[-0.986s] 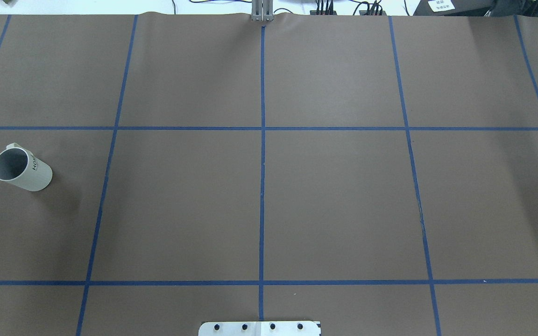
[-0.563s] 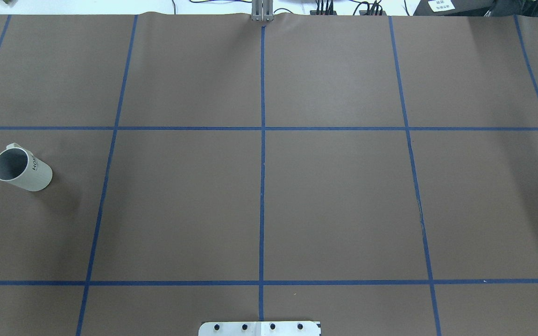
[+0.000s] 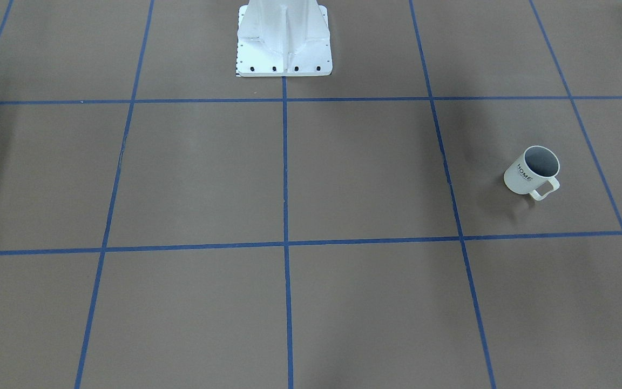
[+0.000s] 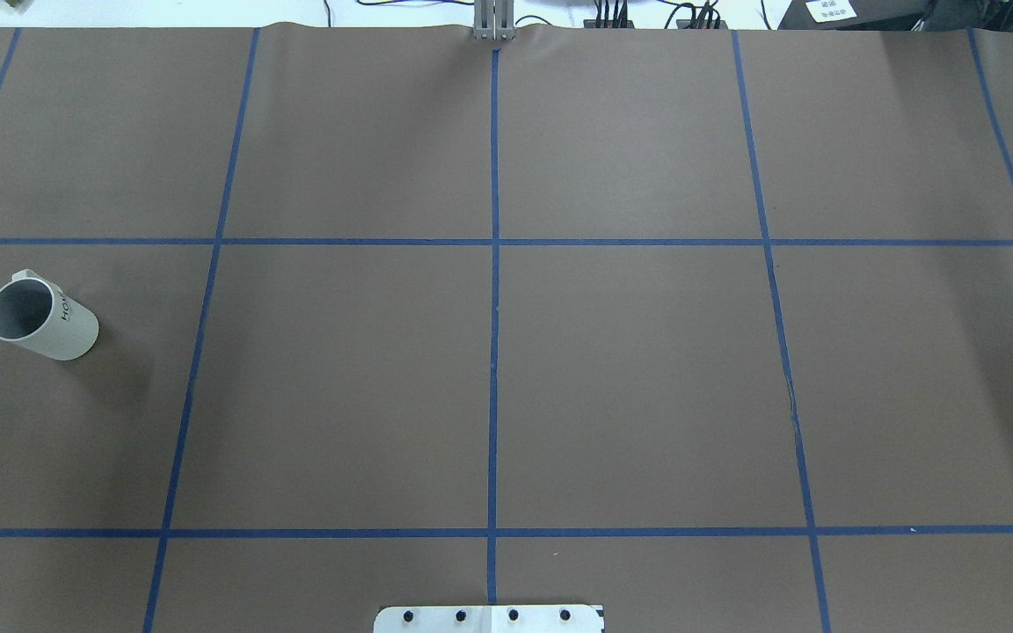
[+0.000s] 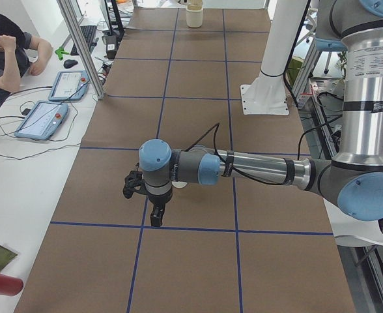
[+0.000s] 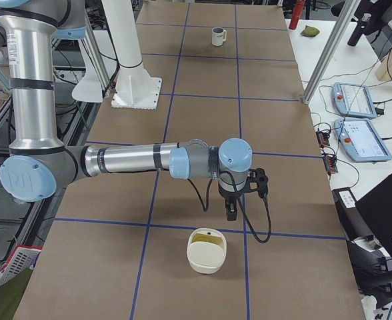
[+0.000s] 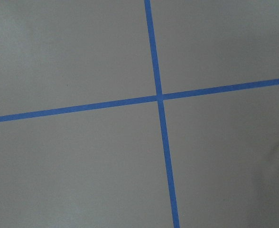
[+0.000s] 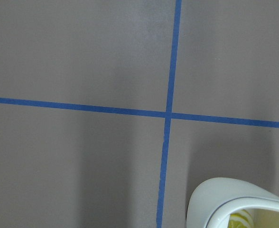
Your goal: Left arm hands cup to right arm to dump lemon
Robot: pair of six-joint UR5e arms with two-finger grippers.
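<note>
The white cup [image 4: 40, 318] with "HOME" lettering stands upright at the table's left end, handle toward the far side. It also shows in the front-facing view [image 3: 532, 173] and far off in the exterior right view [image 6: 217, 36]. Its inside shows only grey; the lemon is not in sight. My left gripper [image 5: 156, 218] hangs over the table close to the cup, which the wrist mostly hides in the exterior left view. My right gripper [image 6: 231, 212] hangs at the other end. I cannot tell whether either is open or shut.
A cream bowl [image 6: 207, 250] holding something yellow sits just beyond the right gripper; its rim shows in the right wrist view [image 8: 234, 202]. The robot's white base [image 3: 284, 43] stands at mid-table. Operator desks with tablets [image 5: 45, 117] flank the far side.
</note>
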